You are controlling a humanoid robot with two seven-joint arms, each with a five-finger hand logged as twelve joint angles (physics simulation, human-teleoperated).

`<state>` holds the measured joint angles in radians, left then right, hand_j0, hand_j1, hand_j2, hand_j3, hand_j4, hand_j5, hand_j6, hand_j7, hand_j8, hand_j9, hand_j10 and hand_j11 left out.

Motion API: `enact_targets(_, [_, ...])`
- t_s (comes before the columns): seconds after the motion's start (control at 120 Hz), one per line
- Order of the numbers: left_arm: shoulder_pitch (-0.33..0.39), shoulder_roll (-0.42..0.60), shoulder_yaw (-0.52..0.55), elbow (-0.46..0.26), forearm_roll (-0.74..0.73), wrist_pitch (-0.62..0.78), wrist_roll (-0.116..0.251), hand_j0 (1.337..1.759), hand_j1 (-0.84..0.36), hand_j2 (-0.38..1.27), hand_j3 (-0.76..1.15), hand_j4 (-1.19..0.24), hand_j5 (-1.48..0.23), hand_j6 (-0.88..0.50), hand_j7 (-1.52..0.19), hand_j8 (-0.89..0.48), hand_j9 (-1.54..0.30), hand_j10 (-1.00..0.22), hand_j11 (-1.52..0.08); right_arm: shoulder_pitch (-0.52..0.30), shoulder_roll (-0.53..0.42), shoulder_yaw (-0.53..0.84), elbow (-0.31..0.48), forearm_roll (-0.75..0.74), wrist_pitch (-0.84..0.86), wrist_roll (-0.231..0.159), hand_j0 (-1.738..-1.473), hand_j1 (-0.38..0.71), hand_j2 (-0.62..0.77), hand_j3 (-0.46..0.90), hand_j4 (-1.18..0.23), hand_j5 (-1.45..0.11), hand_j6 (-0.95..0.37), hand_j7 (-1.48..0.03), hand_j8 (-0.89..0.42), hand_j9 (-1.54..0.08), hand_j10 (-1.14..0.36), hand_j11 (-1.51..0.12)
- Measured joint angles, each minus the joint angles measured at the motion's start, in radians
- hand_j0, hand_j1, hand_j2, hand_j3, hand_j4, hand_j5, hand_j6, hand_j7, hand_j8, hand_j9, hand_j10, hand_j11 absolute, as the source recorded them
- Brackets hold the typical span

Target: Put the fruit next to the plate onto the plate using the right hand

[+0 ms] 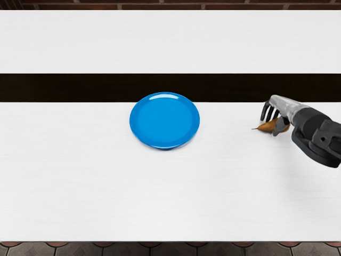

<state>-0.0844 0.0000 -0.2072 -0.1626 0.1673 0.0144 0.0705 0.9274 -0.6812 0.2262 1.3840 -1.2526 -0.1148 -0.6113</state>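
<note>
The fingers (pixel 268 112) of the right hand (pixel 281 113) curl down behind the orange-brown fruit (pixel 268 126), with the thumb coming round its near side, so we read the hand as closed about it. How firm that grip is we cannot judge, since the palm hides most of the fruit. Only its left part and a thin pointed tip show, and they sit low against the table (pixel 160 197), close to its right edge and toward its far edge. The blue plate (pixel 164 120) lies near the middle of the far edge, well apart from the fruit, with nothing on it.

What worries us first is the grasp itself. The fruit looks small and tapered, and if the fingers pinch it toward the narrow end it could squirt out leftward as the hand lifts. The carry to the plate is long too, and a loose hold may let the fruit slip and roll, perhaps off the far edge, which is close by. At the plate, coming in low could knock its raised rim and shove it, while letting go from high up might let the fruit bounce or roll back off the shallow dish.
</note>
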Motion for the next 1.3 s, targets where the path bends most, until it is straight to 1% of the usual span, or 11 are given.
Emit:
enact_targets(0.133, [0.0, 0.0, 0.0, 0.0, 0.0, 0.0, 0.0, 1.658, 0.32, 0.0, 0.0, -0.02, -0.03, -0.02, -0.03, -0.02, -0.03, -0.02, -0.03, 0.009, 0.001, 0.017, 0.001, 0.004, 0.003, 0.0, -1.655, 0.32, 0.33, 0.0, -0.74, -1.01, -0.67, -0.99, -0.48, -1.0, -0.5, -1.0])
enact_targets(0.458, [0.0, 0.0, 0.0, 0.0, 0.0, 0.0, 0.0, 1.658, 0.32, 0.0, 0.0, -0.02, -0.03, -0.02, -0.03, -0.02, -0.03, -0.02, -0.03, 0.089, 0.02, 0.033, 0.021, 0.052, 0.022, 0.001, -1.655, 0.31, 0.33, 0.0, -0.79, -1.1, -0.65, -1.06, -0.46, -1.08, -0.49, -1.09])
enact_targets(0.517, [-0.001, 0.0, 0.0, 0.0, 0.0, 0.0, 0.0, 1.658, 0.32, 0.0, 0.0, -0.02, -0.03, -0.02, -0.03, -0.02, -0.03, -0.02, -0.03, 0.101, 0.032, 0.043, 0.026, 0.055, 0.022, 0.001, -1.655, 0.31, 0.34, 0.0, -0.8, -1.11, -0.69, -1.07, -0.45, -1.09, -0.48, -1.1])
enact_targets(0.675, [0.0, 0.0, 0.0, 0.0, 0.0, 0.0, 0.0, 1.658, 0.32, 0.0, 0.0, -0.02, -0.03, -0.02, -0.03, -0.02, -0.03, -0.02, -0.03, 0.115, 0.087, 0.073, 0.032, 0.058, 0.016, 0.001, -1.655, 0.34, 0.37, 0.0, -0.81, -1.13, -0.71, -1.08, -0.43, -1.1, -0.45, -1.1])
enact_targets(0.733, [-0.001, 0.0, 0.0, 0.0, 0.0, 0.0, 0.0, 1.658, 0.32, 0.0, 0.0, -0.02, -0.03, -0.02, -0.03, -0.02, -0.03, -0.02, -0.03, 0.117, 0.099, 0.084, 0.033, 0.059, 0.014, 0.001, -1.655, 0.35, 0.38, 0.0, -0.81, -1.13, -0.74, -1.08, -0.43, -1.1, -0.44, -1.11])
enact_targets(0.792, [0.0, 0.0, 0.0, 0.0, 0.0, 0.0, 0.0, 1.658, 0.32, 0.0, 0.0, -0.02, -0.03, -0.02, -0.03, -0.02, -0.03, -0.02, -0.03, 0.118, 0.115, 0.095, 0.034, 0.058, 0.014, 0.001, -1.655, 0.35, 0.41, 0.0, -0.81, -1.13, -0.76, -1.08, -0.43, -1.1, -0.46, -1.11])
enact_targets(0.942, [0.0, 0.0, 0.0, 0.0, 0.0, 0.0, 0.0, 1.658, 0.32, 0.0, 0.0, -0.02, -0.03, -0.02, -0.03, -0.02, -0.03, -0.02, -0.03, 0.12, 0.176, 0.118, 0.036, 0.058, 0.013, 0.001, -1.655, 0.36, 0.44, 0.0, -0.81, -1.14, -0.8, -1.09, -0.43, -1.1, -0.45, -1.11])
enact_targets(1.017, [-0.001, 0.0, 0.0, 0.0, 0.0, 0.0, 0.0, 1.658, 0.32, 0.0, 0.0, -0.02, -0.03, -0.02, -0.03, -0.02, -0.03, -0.02, -0.03, 0.121, 0.216, 0.127, 0.036, 0.059, 0.012, 0.001, -1.655, 0.36, 0.41, 0.0, -0.81, -1.14, -0.81, -1.09, -0.42, -1.1, -0.44, -1.11])
enact_targets(1.092, [-0.001, 0.0, 0.0, 0.0, 0.0, 0.0, 0.0, 1.658, 0.32, 0.0, 0.0, -0.02, -0.03, -0.02, -0.03, -0.02, -0.03, -0.02, -0.03, 0.127, 0.259, 0.138, 0.035, 0.059, 0.011, 0.001, -1.656, 0.36, 0.44, 0.0, -0.81, -1.15, -0.82, -1.09, -0.43, -1.11, -0.44, -1.11])
enact_targets(1.217, [-0.001, 0.0, 0.0, 0.0, 0.0, 0.0, 0.0, 1.658, 0.32, 0.0, 0.0, -0.02, -0.03, -0.02, -0.03, -0.02, -0.03, -0.02, -0.03, 0.137, 0.324, 0.148, 0.031, 0.06, 0.01, 0.001, -1.657, 0.41, 0.56, 0.0, -0.81, -1.15, -0.83, -1.09, -0.44, -1.11, -0.44, -1.1])
enact_targets(1.3, [-0.001, 0.0, 0.0, 0.0, 0.0, 0.0, 0.0, 1.658, 0.32, 0.0, 0.0, -0.02, -0.03, -0.02, -0.03, -0.02, -0.03, -0.02, -0.03, 0.139, 0.36, 0.15, 0.024, 0.059, 0.009, 0.001, -1.657, 0.41, 0.57, 0.0, -0.81, -1.15, -0.84, -1.09, -0.44, -1.11, -0.44, -1.1])
